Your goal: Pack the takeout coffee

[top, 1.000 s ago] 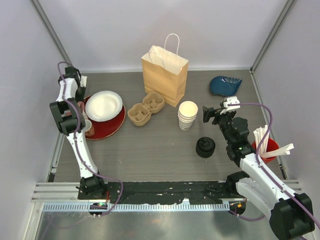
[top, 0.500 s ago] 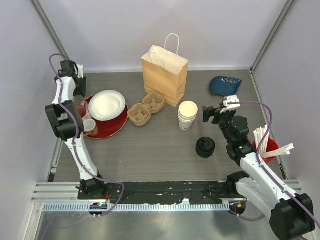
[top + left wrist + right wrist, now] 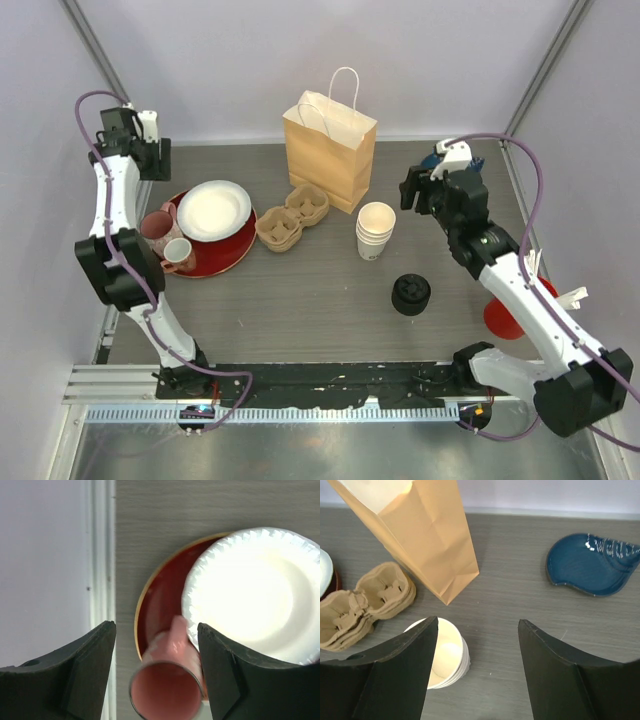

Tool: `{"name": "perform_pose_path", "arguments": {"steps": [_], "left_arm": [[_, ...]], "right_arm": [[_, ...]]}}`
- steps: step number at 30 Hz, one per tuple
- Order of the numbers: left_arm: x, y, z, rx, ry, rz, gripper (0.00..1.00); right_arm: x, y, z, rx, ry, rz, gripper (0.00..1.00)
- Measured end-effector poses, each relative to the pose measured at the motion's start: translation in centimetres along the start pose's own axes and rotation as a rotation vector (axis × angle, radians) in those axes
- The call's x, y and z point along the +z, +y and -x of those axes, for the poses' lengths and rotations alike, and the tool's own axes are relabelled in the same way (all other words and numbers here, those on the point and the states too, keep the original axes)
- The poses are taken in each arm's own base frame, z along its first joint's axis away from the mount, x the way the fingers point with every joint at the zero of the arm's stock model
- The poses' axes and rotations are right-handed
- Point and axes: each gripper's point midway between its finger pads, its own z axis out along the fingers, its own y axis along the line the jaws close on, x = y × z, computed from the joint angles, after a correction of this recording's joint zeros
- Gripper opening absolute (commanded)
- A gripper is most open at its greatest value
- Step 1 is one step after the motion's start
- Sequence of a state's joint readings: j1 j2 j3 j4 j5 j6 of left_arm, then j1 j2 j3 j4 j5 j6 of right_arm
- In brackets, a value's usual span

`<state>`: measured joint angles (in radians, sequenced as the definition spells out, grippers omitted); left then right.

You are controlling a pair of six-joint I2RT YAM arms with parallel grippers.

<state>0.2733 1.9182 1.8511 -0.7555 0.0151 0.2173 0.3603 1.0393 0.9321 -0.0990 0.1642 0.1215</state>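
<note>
The bottom edge of the left wrist view is cutting off the pink mug (image 3: 167, 697), and the white paper plate (image 3: 250, 595) is covering part of the red plate (image 3: 161, 597). One finger (image 3: 395, 675) of the right claw (image 3: 477, 622) is hiding part of the stacked cups (image 3: 449, 652).

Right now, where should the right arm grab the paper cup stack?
Likely across the side walls just under the nested rims, coming from its right. The paper cup stack stands upright and round; the paper bag and cup carrier stand on its left, and the open right gripper is on its right.
</note>
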Motion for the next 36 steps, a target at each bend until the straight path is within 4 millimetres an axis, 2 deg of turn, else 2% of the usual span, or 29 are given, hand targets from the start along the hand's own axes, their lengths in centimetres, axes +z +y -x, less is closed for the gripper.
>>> {"name": "perform_pose_path", "arguments": {"steps": [3, 5, 7, 8, 10, 12, 15, 17, 20, 23, 30, 33, 36], "left_arm": [[-3.4, -2.6, -0.1, 0.022, -0.021, -0.08, 0.78], [-5.6, -5.0, -0.5, 0.054, -0.033, -0.14, 0.8], [-7.2, -7.6, -1.4, 0.089, -0.025, -0.209, 0.8], [-8.7, -9.3, -1.3, 0.124, -0.047, -0.248, 0.8], [-10.6, -12.4, -2.2, 0.174, -0.044, -0.333, 0.81], [-12.0, -15.2, -3.2, 0.22, -0.036, -0.416, 0.81], [-13.0, -18.3, -5.0, 0.281, -0.006, -0.503, 0.81], [-13.2, -19.6, -5.9, 0.302, 0.018, -0.539, 0.81], [-13.2, -20.3, -6.9, 0.312, 0.045, -0.564, 0.81], [-13.2, -20.4, -7.1, 0.315, 0.05, -0.568, 0.81], [-13.4, -20.9, -7.1, 0.329, 0.047, -0.576, 0.81], [-13.4, -21.0, -7.1, 0.337, 0.047, -0.579, 0.81], [-13.4, -21.1, -7.1, 0.351, 0.043, -0.581, 0.81]], "right_arm": [[1.2, 0.4, -0.6, -0.016, 0.111, -0.024, 0.63], [2.1, 0.6, -1.7, -0.036, 0.2, -0.044, 0.6], [2.8, 0.7, -3.1, -0.059, 0.283, -0.052, 0.58], [2.9, 0.8, -4.0, -0.068, 0.323, -0.055, 0.57], [2.9, 0.9, -5.9, -0.089, 0.397, -0.052, 0.56], [2.6, 1.1, -7.3, -0.107, 0.453, -0.04, 0.55], [2.2, 1.7, -8.7, -0.13, 0.51, -0.012, 0.52], [2.2, 2.0, -9.1, -0.139, 0.527, 0.0, 0.48], [2.3, 2.2, -9.6, -0.148, 0.552, 0.012, 0.47], [2.5, 2.3, -10.1, -0.157, 0.575, 0.02, 0.45], [2.7, 2.2, -10.8, -0.176, 0.609, 0.026, 0.11], [2.8, 2.2, -10.7, -0.179, 0.606, 0.025, 0.03], [2.7, 2.2, -10.5, -0.18, 0.605, 0.022, 0.02]]}}
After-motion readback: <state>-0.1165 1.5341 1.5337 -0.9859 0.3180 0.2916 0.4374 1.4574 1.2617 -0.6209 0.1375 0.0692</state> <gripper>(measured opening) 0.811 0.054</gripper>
